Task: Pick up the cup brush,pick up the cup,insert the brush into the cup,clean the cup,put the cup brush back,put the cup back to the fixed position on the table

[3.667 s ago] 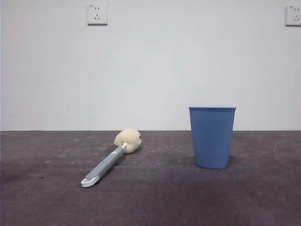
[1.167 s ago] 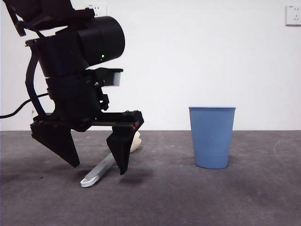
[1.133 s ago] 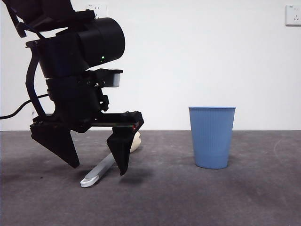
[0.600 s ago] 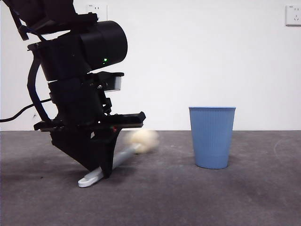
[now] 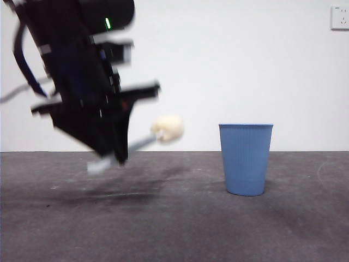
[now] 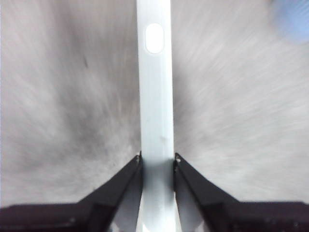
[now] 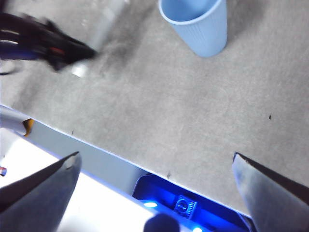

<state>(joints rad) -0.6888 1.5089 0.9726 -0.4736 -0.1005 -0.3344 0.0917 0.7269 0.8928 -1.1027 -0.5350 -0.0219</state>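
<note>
My left gripper (image 5: 112,155) is shut on the grey handle of the cup brush (image 5: 140,144) and holds it in the air above the table (image 5: 180,218), on the left of the front view. The cream sponge head (image 5: 167,129) points toward the cup, and the white tip (image 5: 98,165) hangs lower. In the left wrist view the handle (image 6: 155,96) runs straight between the jaws of that gripper (image 6: 157,157). The blue ribbed cup (image 5: 246,158) stands upright on the right, untouched. My right gripper (image 7: 155,157) is open, high up and well back from the cup (image 7: 195,24).
A white wall with a socket (image 5: 341,17) closes the scene behind the table. The right wrist view shows the table's pale near edge (image 7: 96,159) and a blue-lit base (image 7: 178,205) below it. Bare table lies between brush and cup.
The left gripper's jaws closed on the brush handle, then rose with it. The brush has left the table and its sponge head is higher. The cup has not moved.
</note>
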